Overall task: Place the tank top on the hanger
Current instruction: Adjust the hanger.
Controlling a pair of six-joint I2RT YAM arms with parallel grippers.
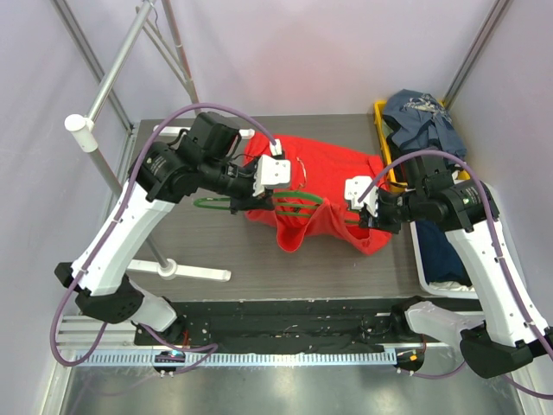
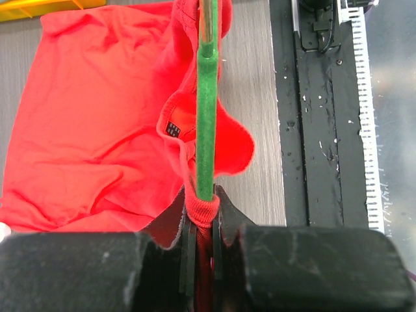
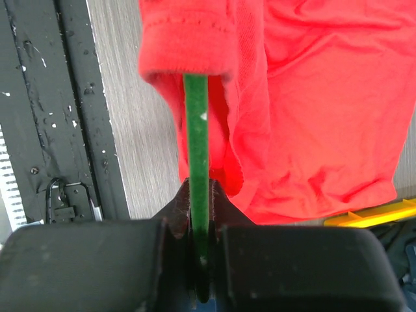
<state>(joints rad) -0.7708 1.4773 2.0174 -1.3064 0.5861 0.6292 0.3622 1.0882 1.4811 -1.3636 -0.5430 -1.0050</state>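
The red tank top [image 1: 333, 177] lies crumpled on the grey table, draped partly over the green hanger [image 1: 298, 207], whose left end [image 1: 212, 203] sticks out bare. My left gripper [image 1: 257, 203] is shut on a bunched red strap wrapped over the hanger's arm. In the left wrist view, the gripper [image 2: 205, 207] pinches that strap, the hanger [image 2: 207, 110] runs up from the jaws, and the tank top [image 2: 91, 130] spreads to the left. My right gripper [image 1: 365, 216] is shut on the hanger's other arm. In the right wrist view, the gripper [image 3: 199, 195] holds the bare hanger [image 3: 195, 130], which enters the tank top [image 3: 312, 110].
A yellow bin [image 1: 380, 112] with dark blue clothes [image 1: 423, 121] stands at the back right. A white bin [image 1: 425, 264] sits at the right edge. A metal rack pole [image 1: 112, 82] with a white foot bar [image 1: 194, 273] stands at the left.
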